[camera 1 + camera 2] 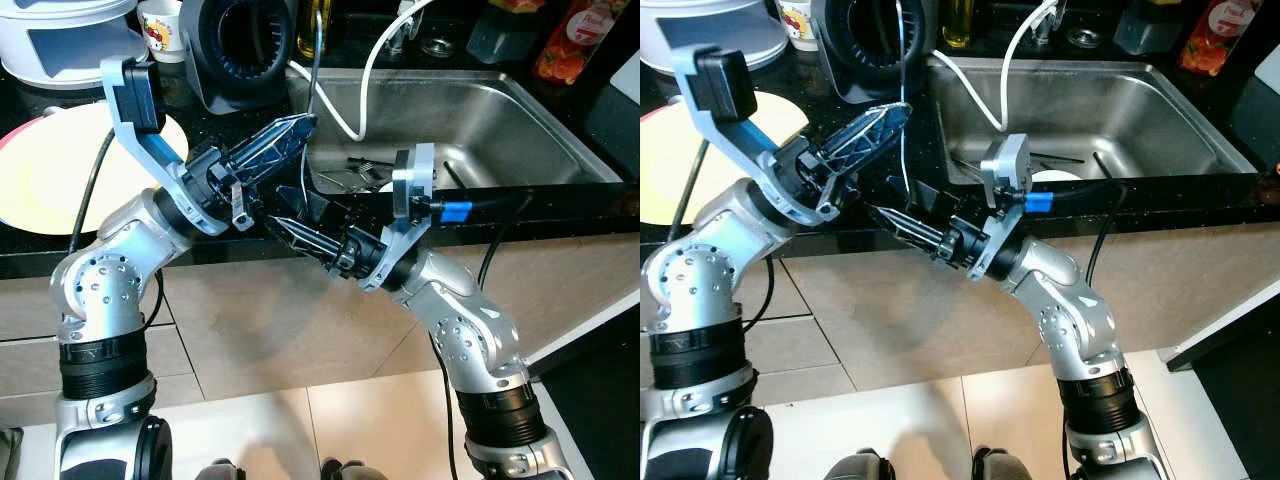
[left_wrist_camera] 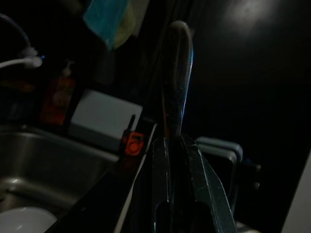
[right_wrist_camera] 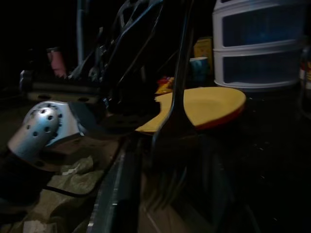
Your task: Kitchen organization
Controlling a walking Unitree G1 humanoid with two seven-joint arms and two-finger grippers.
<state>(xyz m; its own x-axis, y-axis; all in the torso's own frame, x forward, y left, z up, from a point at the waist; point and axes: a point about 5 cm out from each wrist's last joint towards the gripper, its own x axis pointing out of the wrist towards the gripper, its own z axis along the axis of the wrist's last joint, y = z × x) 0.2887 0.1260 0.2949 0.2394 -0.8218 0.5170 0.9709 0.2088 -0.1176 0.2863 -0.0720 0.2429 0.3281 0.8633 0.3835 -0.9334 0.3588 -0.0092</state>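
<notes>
Beige floor tiles point(image 1: 280, 420) and a tiled cabinet front lie nearest, below the black countertop point(image 1: 1260, 190) front edge. At that edge, left of the sink's front-left corner, the two arms meet. Left gripper point(image 1: 300, 126) is clamped together on the handle of a slim metal utensil point(image 1: 316, 60), which stands near upright. Right gripper point(image 1: 290, 225) reaches leftward just beneath it, at the utensil's lower end; its fingers are apart. Beyond, the steel sink point(image 1: 520, 130) holds loose cutlery point(image 1: 350, 178) and a white dish point(image 1: 1055, 176) near its front wall. A yellow plate point(image 1: 50, 170) rests toward the countertop's left edge. Farther back stand a white container point(image 1: 60, 40), a printed cup point(image 1: 162, 28) and a black appliance point(image 1: 240, 45).
</notes>
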